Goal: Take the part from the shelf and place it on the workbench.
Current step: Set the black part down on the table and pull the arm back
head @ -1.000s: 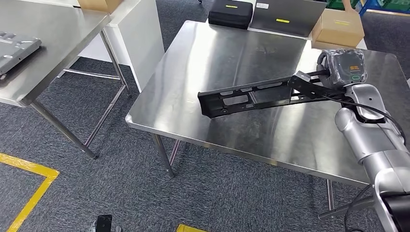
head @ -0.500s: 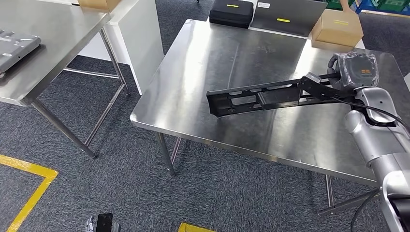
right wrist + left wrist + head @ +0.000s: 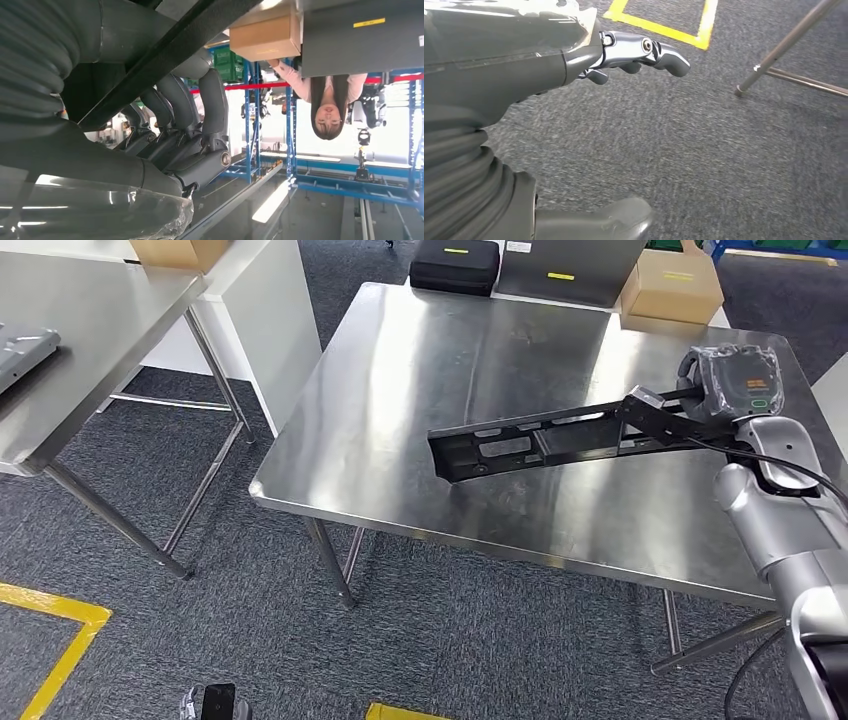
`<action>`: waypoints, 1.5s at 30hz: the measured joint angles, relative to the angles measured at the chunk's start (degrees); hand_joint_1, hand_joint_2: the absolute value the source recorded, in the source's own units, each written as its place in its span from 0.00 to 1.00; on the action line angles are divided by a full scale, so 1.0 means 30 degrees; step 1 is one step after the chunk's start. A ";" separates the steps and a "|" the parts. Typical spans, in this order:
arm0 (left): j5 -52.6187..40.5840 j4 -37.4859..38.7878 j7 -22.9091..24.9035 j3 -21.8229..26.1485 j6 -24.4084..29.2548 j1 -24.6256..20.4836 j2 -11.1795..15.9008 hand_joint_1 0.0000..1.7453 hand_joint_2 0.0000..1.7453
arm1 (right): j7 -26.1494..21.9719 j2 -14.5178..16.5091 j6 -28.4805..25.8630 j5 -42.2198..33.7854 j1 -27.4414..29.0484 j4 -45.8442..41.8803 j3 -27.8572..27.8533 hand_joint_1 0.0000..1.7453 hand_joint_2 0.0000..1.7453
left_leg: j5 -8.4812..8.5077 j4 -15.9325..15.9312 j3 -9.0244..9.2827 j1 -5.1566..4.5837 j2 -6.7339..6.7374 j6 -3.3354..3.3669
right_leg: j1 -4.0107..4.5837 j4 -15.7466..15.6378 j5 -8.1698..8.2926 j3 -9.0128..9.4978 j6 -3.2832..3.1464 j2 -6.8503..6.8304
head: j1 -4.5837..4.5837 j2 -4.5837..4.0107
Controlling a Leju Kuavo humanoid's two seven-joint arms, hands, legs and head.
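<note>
I've got the right hand (image 3: 735, 388) w/ fingers (image 3: 200, 120) wrapped round one end of the part (image 3: 545, 440), held over the desk (image 3: 420, 350), not set down. Looks long, stiff, end-heavy; a mid-span grip would steady it. Left hand (image 3: 549, 65) hangs w/ fingers apart, holding nothing.

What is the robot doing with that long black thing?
The robot's right hand grips one end of a long black part and holds it out over the shiny metal workbench. From the head view I cannot tell whether the far end touches the tabletop yet. Its left hand hangs down near the grey carpet with nothing in it. At the back of the bench sit a black case and a cardboard box.
</note>
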 joint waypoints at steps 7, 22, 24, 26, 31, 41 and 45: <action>-0.0177 -0.0898 -0.0006 -0.0410 0.0290 0.0217 -0.0060 0.00 1.00 | -0.0100 -0.0182 -0.0140 -0.0002 -0.0151 0.0076 -0.0025 0.87 1.00 | 0.0231 -0.0762 0.0278 -0.0382 -0.0014 0.0574 | 0.0081 0.0010 0.0006 -0.0152 0.0481 -0.0099 | 0.0130 0.0000; -0.0084 -0.1523 -0.0006 -0.0862 0.0314 0.0597 -0.0151 0.00 1.00 | -0.0348 -0.0206 -0.0093 -0.0280 -0.0253 0.0373 0.0088 0.87 1.00 | 0.0257 -0.0571 0.0085 -0.0555 -0.0031 0.0692 | 0.0035 -0.0109 0.0153 -0.0162 0.0629 -0.0171 | 0.0133 0.0000; -0.0035 -0.1554 -0.0006 -0.0940 0.0313 0.0605 -0.0148 0.00 1.00 | -0.0362 -0.0186 -0.0029 -0.0328 -0.0255 0.0441 0.0124 0.87 1.00 | 0.0257 -0.0570 0.0083 -0.0552 -0.0028 0.0690 | 0.0039 -0.0069 0.0152 -0.0188 0.0630 -0.0171 | 0.0133 0.0000; 0.0023 -0.1576 -0.0006 -0.1024 0.0313 0.0612 -0.0144 0.00 1.00 | -0.0393 -0.0162 -0.0015 -0.0381 -0.0256 0.0517 0.0173 0.87 1.00 | 0.0258 -0.0568 0.0078 -0.0549 -0.0021 0.0689 | 0.0043 -0.0025 0.0150 -0.0223 0.0629 -0.0170 | 0.0133 0.0000; 0.0100 -0.1580 -0.0006 -0.1241 0.0313 0.0621 -0.0124 0.00 1.00 | -0.0432 -0.0159 -0.0319 -0.0260 -0.0251 0.0639 0.0290 0.87 1.00 | 0.0268 -0.0568 0.0036 -0.0547 0.0003 0.0677 | 0.0045 0.0045 0.0149 -0.0320 0.0626 -0.0165 | 0.0129 0.0000; 0.0169 -0.1580 -0.0004 -0.1489 0.0313 0.0653 -0.0080 0.00 1.00 | -0.0430 -0.0217 -0.0658 0.0009 -0.0252 0.0703 0.0439 0.87 1.00 | 0.0280 -0.0572 0.0022 -0.0541 0.0040 0.0663 | 0.0051 0.0086 0.0148 -0.0363 0.0624 -0.0156 | 0.0131 0.0000; 0.0189 -0.1580 -0.0006 -0.1561 0.0314 0.0654 -0.0071 0.00 1.00 | -0.0430 -0.0246 -0.0658 0.0011 -0.0252 0.0703 0.0439 0.87 1.00 | 0.0280 -0.0573 0.0021 -0.0541 0.0040 0.0662 | 0.0051 0.0086 0.0147 -0.0363 0.0624 -0.0156 | 0.0137 0.0000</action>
